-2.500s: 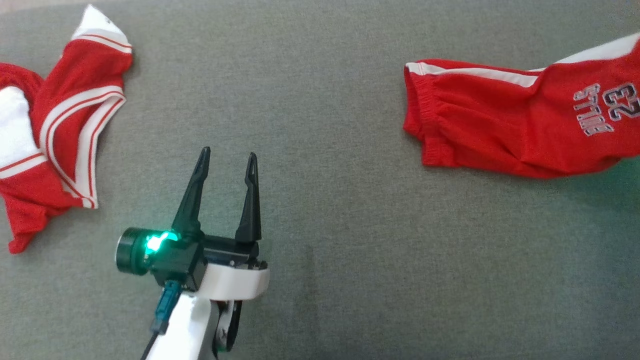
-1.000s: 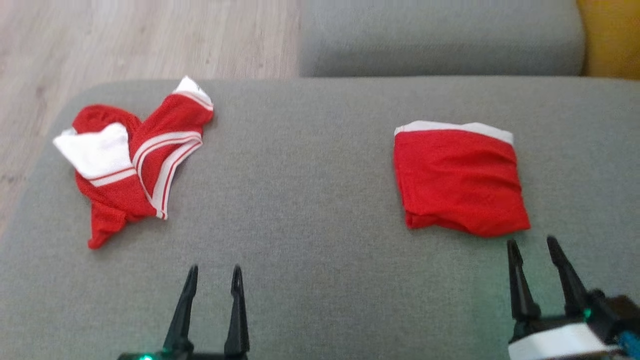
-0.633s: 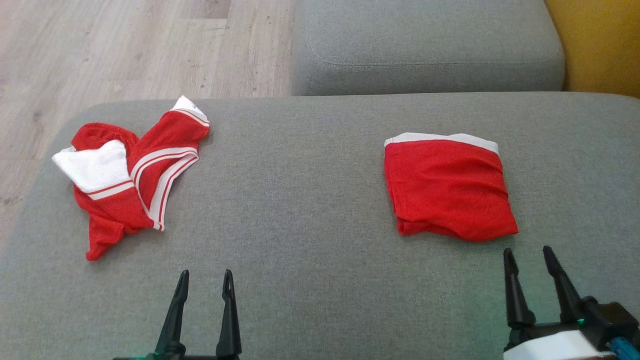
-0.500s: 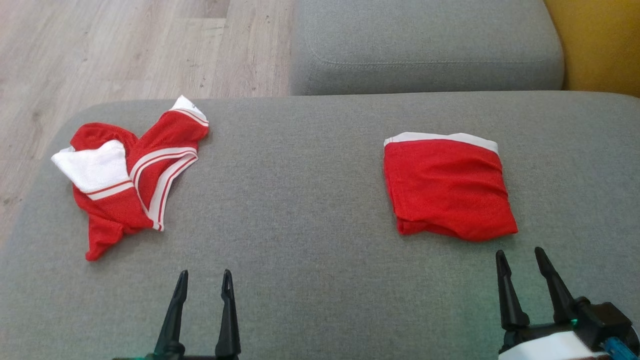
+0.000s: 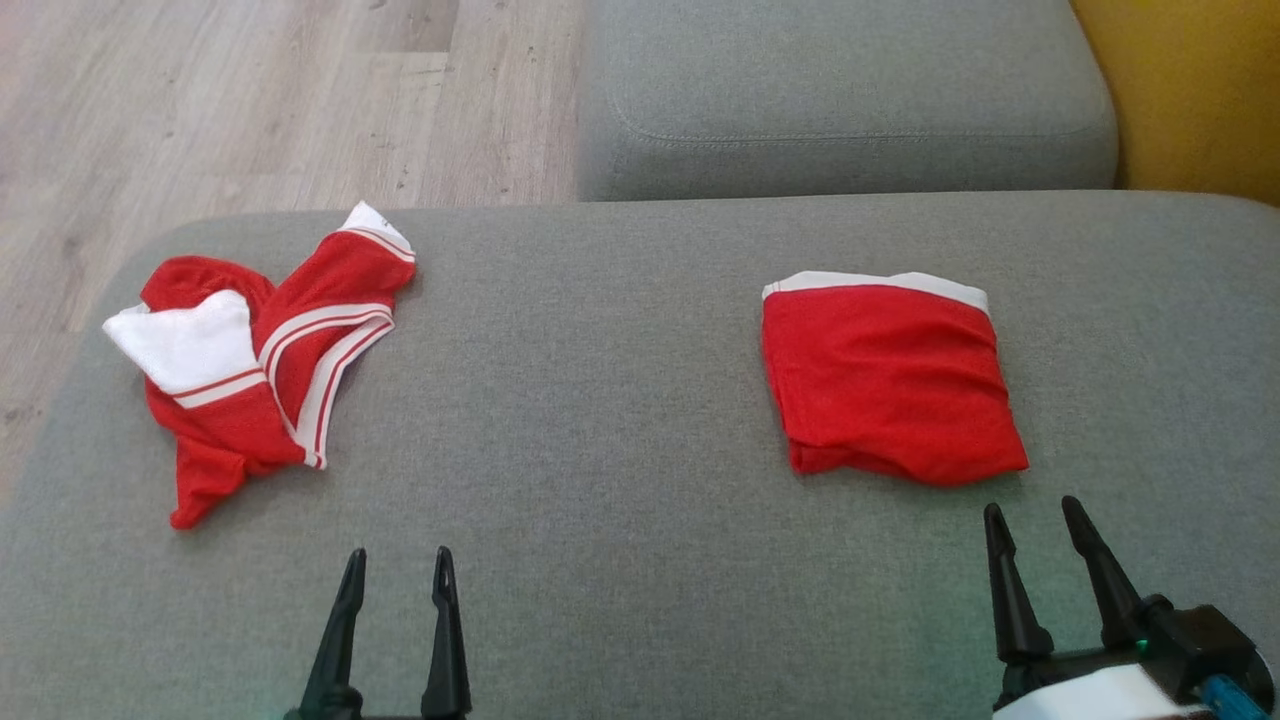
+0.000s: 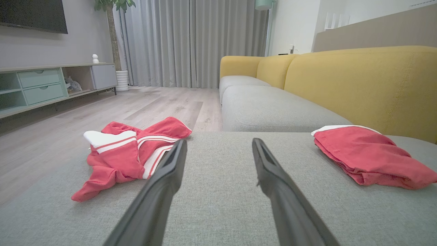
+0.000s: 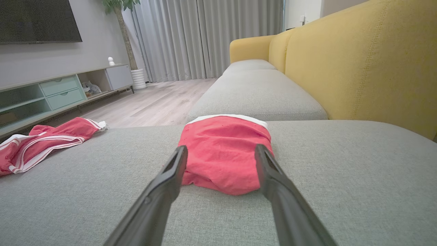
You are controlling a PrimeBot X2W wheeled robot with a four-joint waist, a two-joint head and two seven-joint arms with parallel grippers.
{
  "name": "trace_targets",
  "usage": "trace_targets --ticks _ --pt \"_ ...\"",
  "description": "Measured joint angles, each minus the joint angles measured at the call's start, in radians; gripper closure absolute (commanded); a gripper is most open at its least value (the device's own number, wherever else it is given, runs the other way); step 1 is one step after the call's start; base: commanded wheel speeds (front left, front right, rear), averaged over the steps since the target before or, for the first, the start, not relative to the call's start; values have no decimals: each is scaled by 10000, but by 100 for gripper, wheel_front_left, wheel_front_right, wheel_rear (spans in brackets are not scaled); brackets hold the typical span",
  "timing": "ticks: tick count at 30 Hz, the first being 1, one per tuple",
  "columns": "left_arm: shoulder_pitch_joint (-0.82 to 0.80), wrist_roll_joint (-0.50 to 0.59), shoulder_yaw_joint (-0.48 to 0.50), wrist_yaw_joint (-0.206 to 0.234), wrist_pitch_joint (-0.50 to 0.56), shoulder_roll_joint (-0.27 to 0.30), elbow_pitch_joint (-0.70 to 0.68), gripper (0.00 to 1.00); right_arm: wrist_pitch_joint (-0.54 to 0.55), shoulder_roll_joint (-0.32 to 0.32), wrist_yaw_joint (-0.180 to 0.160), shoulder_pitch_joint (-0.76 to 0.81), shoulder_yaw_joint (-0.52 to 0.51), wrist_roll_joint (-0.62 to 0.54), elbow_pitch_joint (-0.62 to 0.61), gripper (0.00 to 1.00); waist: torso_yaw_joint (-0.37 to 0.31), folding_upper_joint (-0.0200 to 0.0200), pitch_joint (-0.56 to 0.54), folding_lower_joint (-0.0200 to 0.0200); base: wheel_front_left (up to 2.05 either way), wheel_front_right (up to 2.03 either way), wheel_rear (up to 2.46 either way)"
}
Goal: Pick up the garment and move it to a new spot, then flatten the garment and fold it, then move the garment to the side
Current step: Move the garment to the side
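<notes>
The red shorts (image 5: 890,385), stretched out with their number showing 2.5 s ago, have since been folded into a compact square. The left gripper (image 5: 398,553) has been drawn back short of the shorts' near edge, well to their left. The right gripper (image 5: 1032,507) has been brought in just before that edge.

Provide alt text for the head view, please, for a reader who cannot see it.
A folded red garment lies on the right of a grey sofa cushion and a crumpled red-and-white garment on its left. The left gripper and right gripper, both open, rise from the bottom edge, touching neither.
</notes>
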Motion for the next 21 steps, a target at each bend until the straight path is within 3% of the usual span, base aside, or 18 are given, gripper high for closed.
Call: trace_targets --ticks 13,21 --pt "1 0 2 -75 0 0 82 0 0 0 0 38 48 -17 4 0 7 0 -8 0 0 0 0" --pt "-65 4 -81 -79 0 0 29 0 0 -201 0 6 -161 21 69 0 58 0 628 0 0 0 0"
